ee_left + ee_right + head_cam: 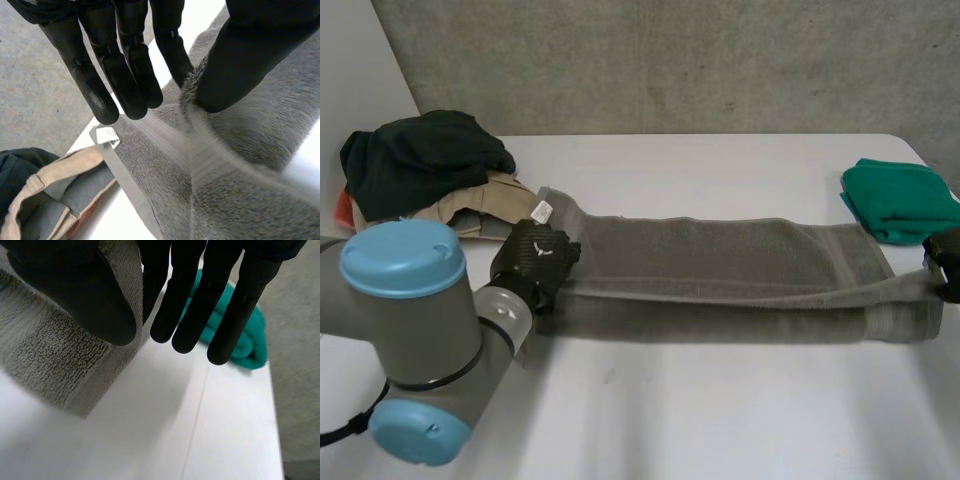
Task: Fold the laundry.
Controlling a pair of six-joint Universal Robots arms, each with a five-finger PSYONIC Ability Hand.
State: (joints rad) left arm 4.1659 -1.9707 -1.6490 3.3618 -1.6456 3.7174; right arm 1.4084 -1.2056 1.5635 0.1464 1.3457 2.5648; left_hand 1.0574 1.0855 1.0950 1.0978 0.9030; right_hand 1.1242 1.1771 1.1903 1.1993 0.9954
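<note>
Towel (pixel 720 262), grey looped terry, lies folded in a long band across mid-frame. Left hand (pixel 535 255) pinches its left end, right hand (pixel 947 258) its right (thumb against straight fingers).

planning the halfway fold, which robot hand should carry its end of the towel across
Right, probably. The right robot hand pinches the towel end, held up off the table; the left robot hand pinches its end beside the clothes pile.
</note>
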